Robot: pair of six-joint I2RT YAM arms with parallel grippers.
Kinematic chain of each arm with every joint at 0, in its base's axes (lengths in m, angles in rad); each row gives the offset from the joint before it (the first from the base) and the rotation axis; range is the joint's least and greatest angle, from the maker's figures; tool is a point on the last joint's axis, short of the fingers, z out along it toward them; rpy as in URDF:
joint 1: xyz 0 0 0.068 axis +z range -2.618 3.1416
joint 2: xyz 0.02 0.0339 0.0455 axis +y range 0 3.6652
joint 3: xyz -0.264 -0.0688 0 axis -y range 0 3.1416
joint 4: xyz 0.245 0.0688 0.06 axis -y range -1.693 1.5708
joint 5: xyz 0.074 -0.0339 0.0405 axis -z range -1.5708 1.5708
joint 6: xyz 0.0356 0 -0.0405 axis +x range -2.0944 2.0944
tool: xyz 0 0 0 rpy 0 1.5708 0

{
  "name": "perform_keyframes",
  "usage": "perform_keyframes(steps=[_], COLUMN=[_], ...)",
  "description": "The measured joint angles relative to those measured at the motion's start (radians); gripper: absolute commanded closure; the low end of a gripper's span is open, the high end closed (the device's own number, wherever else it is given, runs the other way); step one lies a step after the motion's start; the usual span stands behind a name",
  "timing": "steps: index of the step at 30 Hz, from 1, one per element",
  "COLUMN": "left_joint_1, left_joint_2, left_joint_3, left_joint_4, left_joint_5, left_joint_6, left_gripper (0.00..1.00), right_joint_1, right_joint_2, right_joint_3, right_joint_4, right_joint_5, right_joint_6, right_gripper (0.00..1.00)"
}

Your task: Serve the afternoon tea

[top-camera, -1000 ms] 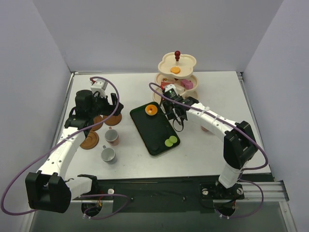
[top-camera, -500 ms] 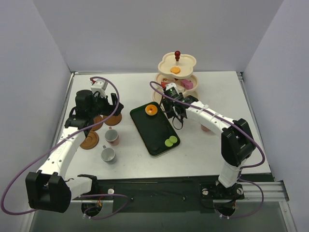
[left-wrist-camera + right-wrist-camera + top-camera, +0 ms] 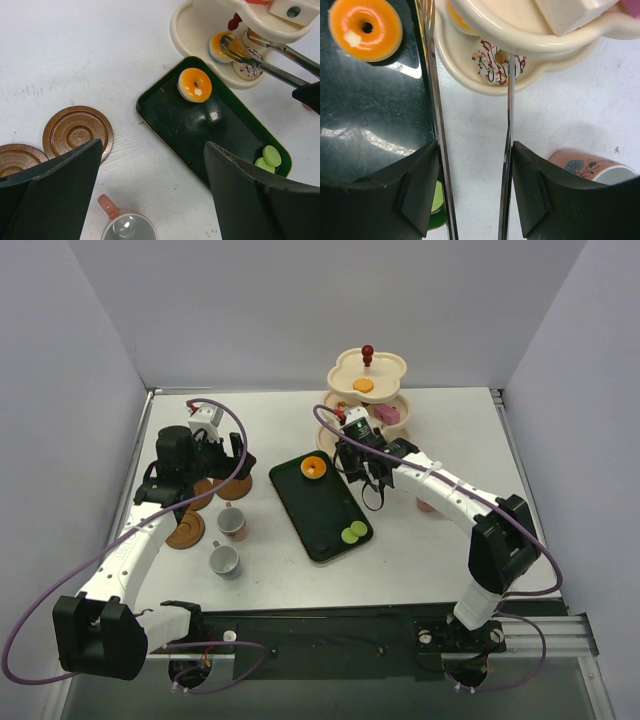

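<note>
The cream three-tier stand (image 3: 345,371) with its red knob (image 3: 367,351) stands at the back. My right gripper (image 3: 475,180) is shut on the long metal tongs (image 3: 434,100), whose arms are spread. Their tips reach into the bottom tier (image 3: 192,30), by an orange-topped sweet (image 3: 220,46) and a sprinkled white donut (image 3: 492,62). An orange donut (image 3: 313,468) and green macarons (image 3: 353,532) lie on the dark green tray (image 3: 318,515). My left gripper (image 3: 155,200) hangs open over the table between the brown saucers (image 3: 77,133) and the tray, above a pink cup (image 3: 127,227).
Two cups (image 3: 232,523) (image 3: 224,560) and three saucers (image 3: 186,530) sit at the left. A flowered pink cup (image 3: 590,167) stands right of the tongs. A pink cake slice (image 3: 388,415) is on the middle tier, an orange sweet (image 3: 363,385) on top.
My right gripper has widened and the tongs' arms have spread apart at the bottom tier. The right arm shifted slightly. The left arm has not moved.
</note>
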Motion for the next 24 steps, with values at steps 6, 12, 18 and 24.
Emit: perform_keyframes(steps=[6,12,18,24], left_joint_1=[0.0,0.0,0.0,0.0], left_joint_2=[0.0,0.0,0.0,0.0], left_joint_3=[0.0,0.0,0.0,0.0], left_joint_4=[0.0,0.0,0.0,0.0], left_joint_5=[0.0,0.0,0.0,0.0], left_joint_6=[0.0,0.0,0.0,0.0], left_gripper=[0.06,0.06,0.06,0.06], right_joint_1=[0.035,0.058,0.072,0.073], right_joint_2=[-0.105,-0.127,-0.108,-0.039], right_joint_3=[-0.024,-0.033,-0.034,-0.026], right_joint_4=[-0.005,-0.018,-0.025,-0.034], right_joint_5=[-0.018,-0.119,-0.204,-0.246], right_joint_6=[0.001,0.016,0.045,0.064], right_gripper=[0.48,0.47,0.46,0.46])
